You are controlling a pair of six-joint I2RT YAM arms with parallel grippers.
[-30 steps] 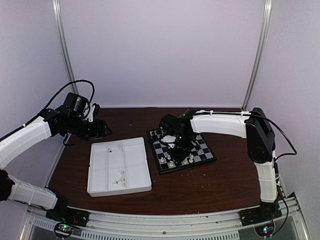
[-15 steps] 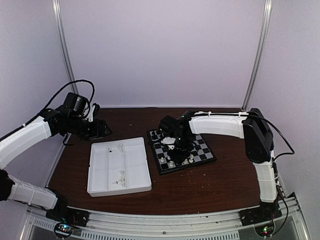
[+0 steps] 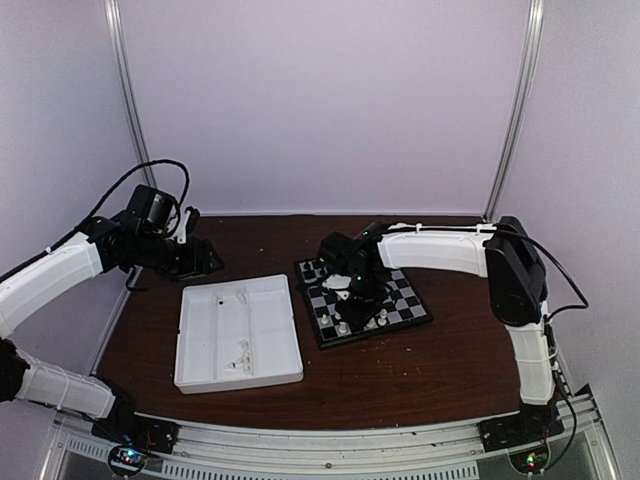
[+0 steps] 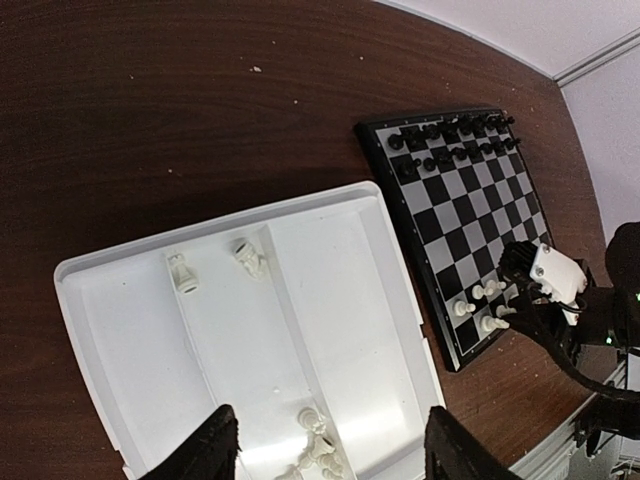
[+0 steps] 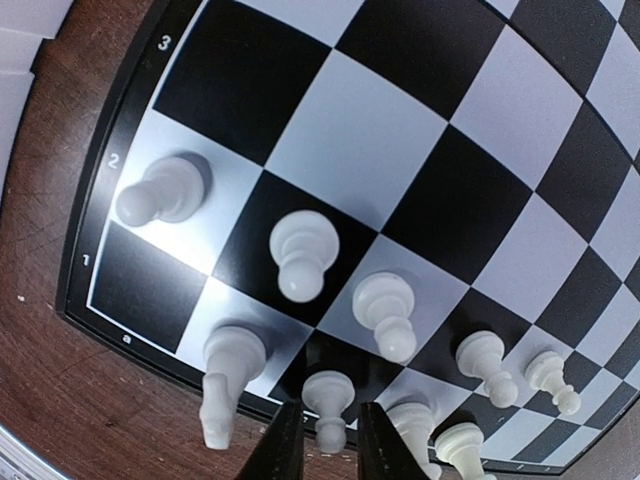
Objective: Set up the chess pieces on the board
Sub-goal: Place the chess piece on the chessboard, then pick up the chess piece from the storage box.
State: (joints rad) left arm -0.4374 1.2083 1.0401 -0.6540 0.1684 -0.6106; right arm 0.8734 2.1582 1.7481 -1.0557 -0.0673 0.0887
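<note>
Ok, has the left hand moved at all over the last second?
No. The left hand hovers at the same spot, just beyond the far left corner of the white tray, open and empty.

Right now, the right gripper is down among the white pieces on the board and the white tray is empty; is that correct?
The tray is not empty: the left wrist view shows a few white pieces lying in it. The rest is right.
</note>
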